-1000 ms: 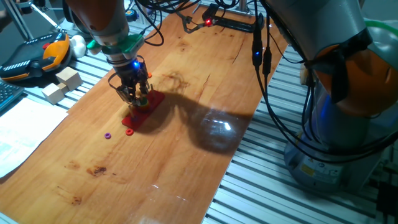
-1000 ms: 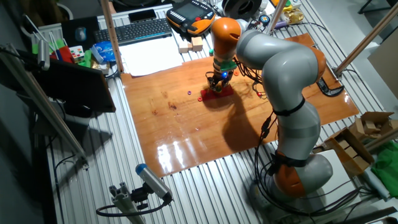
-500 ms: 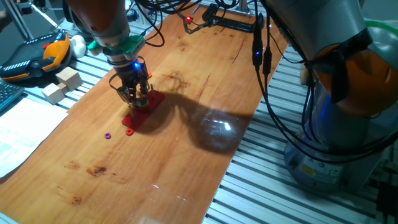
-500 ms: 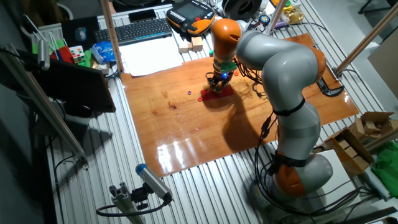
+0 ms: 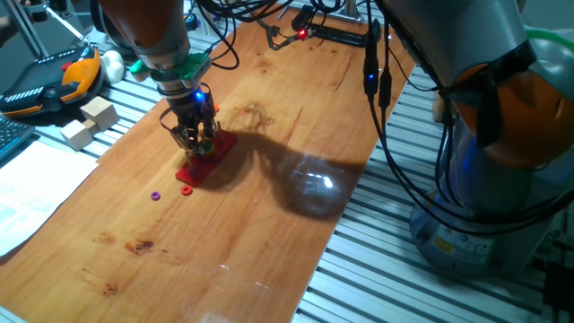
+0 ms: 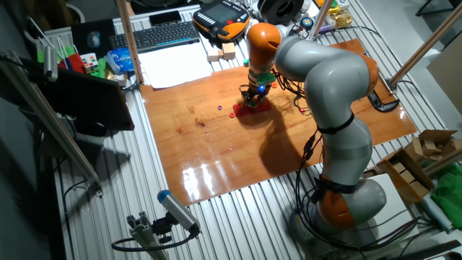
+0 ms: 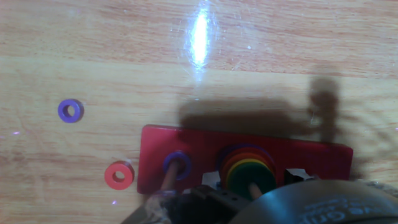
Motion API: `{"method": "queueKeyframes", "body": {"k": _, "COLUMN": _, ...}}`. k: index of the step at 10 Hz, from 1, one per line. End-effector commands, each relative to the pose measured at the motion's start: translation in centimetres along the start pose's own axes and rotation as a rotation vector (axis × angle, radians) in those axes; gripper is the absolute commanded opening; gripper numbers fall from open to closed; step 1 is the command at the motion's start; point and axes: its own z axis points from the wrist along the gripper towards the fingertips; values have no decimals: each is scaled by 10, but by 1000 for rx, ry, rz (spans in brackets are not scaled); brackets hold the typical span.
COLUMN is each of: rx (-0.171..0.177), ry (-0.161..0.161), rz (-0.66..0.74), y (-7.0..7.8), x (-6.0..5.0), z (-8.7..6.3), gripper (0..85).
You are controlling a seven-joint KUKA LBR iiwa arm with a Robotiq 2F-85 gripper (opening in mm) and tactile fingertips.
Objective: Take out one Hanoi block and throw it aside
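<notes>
The dark green Hanoi block [image 7: 250, 176] lies on top of a stack of coloured rings on the middle peg of the red peg base [image 7: 199, 144]. A purple ring [image 7: 177, 165] sits on the left peg. My gripper [image 7: 254, 186] is low over the base, with its fingers [image 7: 293, 178] standing apart on either side of the stack, not touching the green block. In the fixed views the gripper [image 5: 197, 142] [image 6: 251, 100] partly hides the stack on the base [image 5: 212, 160] [image 6: 254, 107].
A loose purple ring [image 7: 70, 111] [image 5: 156, 195] and a loose red ring [image 7: 119, 175] [image 5: 186, 190] lie on the wooden table left of the base. Wooden blocks [image 5: 90, 122], an orange pendant [image 5: 56, 81] and paper [image 5: 27, 193] lie beyond the table's left edge.
</notes>
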Motion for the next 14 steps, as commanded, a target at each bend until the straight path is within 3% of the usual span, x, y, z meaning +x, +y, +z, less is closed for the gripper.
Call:
{"method": "queueKeyframes", "body": {"k": 1, "rx": 0, "ry": 0, "rz": 0, "y": 0, "x": 0, "z": 0, "gripper": 547}}
{"method": "queueKeyframes", "body": {"k": 14, "rx": -2, "ry": 6, "rz": -22, "y": 0, "x": 0, "z": 0, "gripper": 397}}
